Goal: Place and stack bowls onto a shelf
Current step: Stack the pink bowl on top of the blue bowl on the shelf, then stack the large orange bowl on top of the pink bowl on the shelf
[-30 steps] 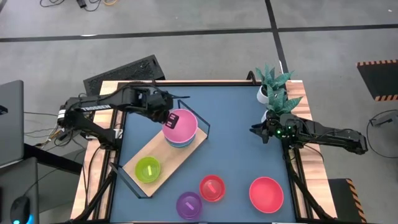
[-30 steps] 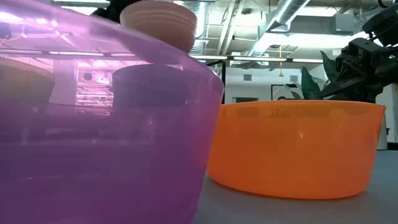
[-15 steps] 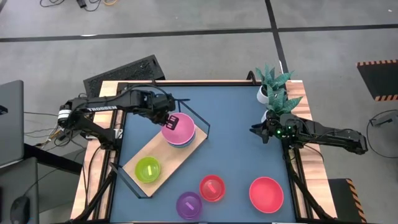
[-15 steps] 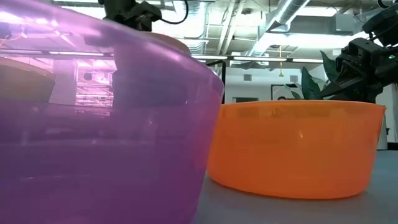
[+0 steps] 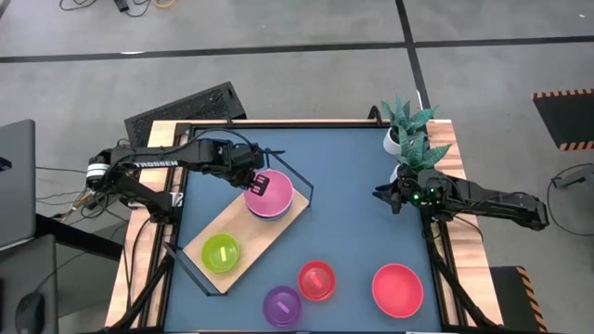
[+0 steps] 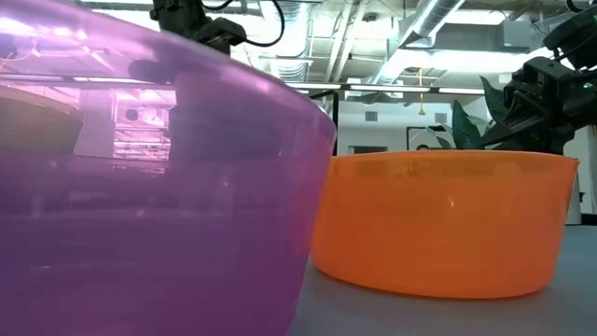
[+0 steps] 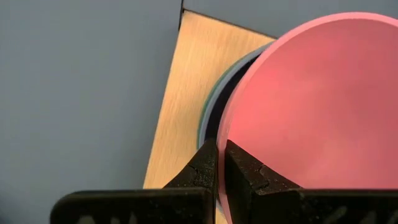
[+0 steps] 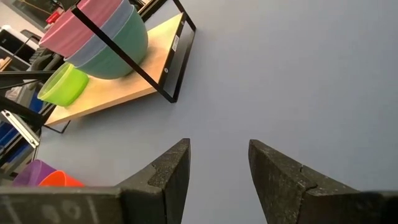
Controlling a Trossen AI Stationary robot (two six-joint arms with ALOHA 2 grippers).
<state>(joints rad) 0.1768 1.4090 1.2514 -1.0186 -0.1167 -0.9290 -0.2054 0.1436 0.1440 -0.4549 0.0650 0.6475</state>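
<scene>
The wooden shelf (image 5: 252, 234) lies slantwise at the table's left. A large pink bowl (image 5: 272, 197) sits nested in a blue bowl (image 8: 111, 36) and a dark green bowl (image 8: 121, 59) at the shelf's far end. My left gripper (image 5: 261, 183) is shut on the pink bowl. A lime green bowl (image 5: 221, 251) stands on the shelf's near end. A small red bowl (image 5: 316, 280), a purple bowl (image 5: 281, 306) and a large red bowl (image 5: 397, 289) stand on the blue tabletop. My right gripper (image 5: 379, 197) is open and empty at the table's right. No yellow bowl shows. My left gripper pinches the pink bowl's rim (image 7: 233, 127) on the side toward the table's left, one finger (image 7: 245, 174) inside the bowl and one finger (image 7: 200, 168) outside. The fingers come from above, slanting down. The bowl sits level inside the blue bowl on the shelf.
Two white pots with green plants (image 5: 408, 130) stand at the far right corner, close behind my right arm. The shelf's black wire frame (image 5: 302, 181) rises around the stack. Bare tabletop (image 5: 343, 213) lies between the shelf and my right gripper.
My left gripper has gone down with the pink bowl, still shut on its rim. The bowl, held tilted above the blue bowl a second ago, now sits level and nested in the stack.
</scene>
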